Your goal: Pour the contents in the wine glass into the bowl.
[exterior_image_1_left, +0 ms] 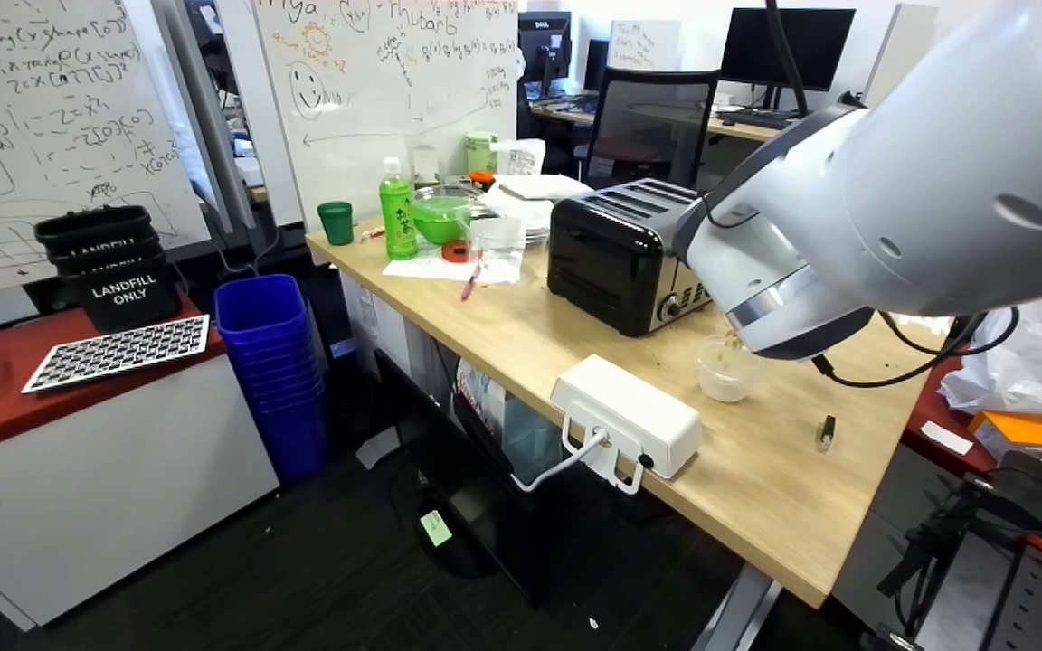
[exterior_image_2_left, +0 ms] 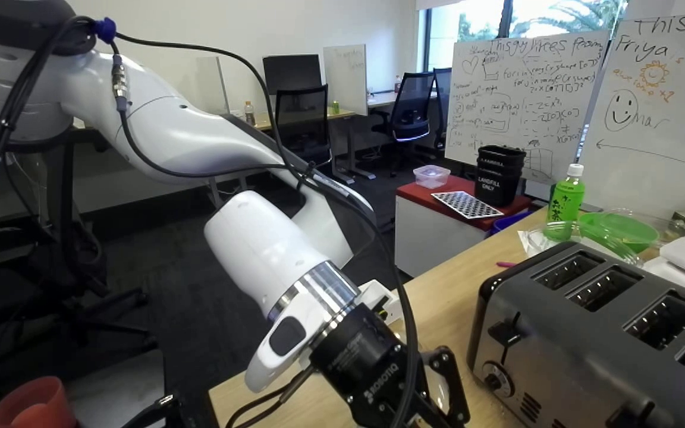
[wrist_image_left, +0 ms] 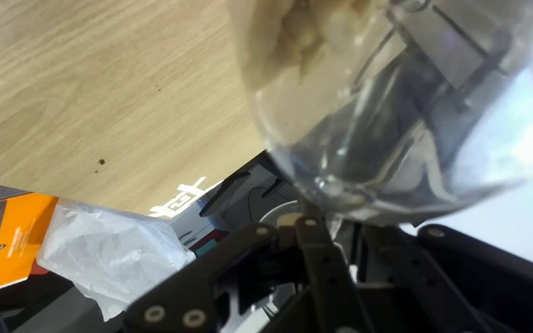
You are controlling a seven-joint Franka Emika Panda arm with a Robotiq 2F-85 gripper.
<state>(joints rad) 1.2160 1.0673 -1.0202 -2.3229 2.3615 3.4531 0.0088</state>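
Observation:
The wine glass (wrist_image_left: 363, 120) fills the upper right of the wrist view, its clear cup tilted, with blurred brown contents (wrist_image_left: 301, 39) toward the mouth. My gripper (wrist_image_left: 343, 231) is shut on it around the stem, just below the cup; the fingertips are partly hidden. In an exterior view the gripper (exterior_image_2_left: 431, 398) is cut off by the bottom edge. The translucent bowl (exterior_image_1_left: 725, 380) stands on the table in an exterior view. Pale bits (exterior_image_1_left: 732, 341) show at and just above its opening, beside the arm. The arm hides the gripper and most of the glass there.
A black and steel toaster (exterior_image_1_left: 616, 262) stands close to the bowl; it also shows in an exterior view (exterior_image_2_left: 580, 339). A white box (exterior_image_1_left: 627, 411) sits at the table's edge. A small dark object (exterior_image_1_left: 827, 433) lies near the bowl. A green bottle (exterior_image_1_left: 398, 212) stands farther back.

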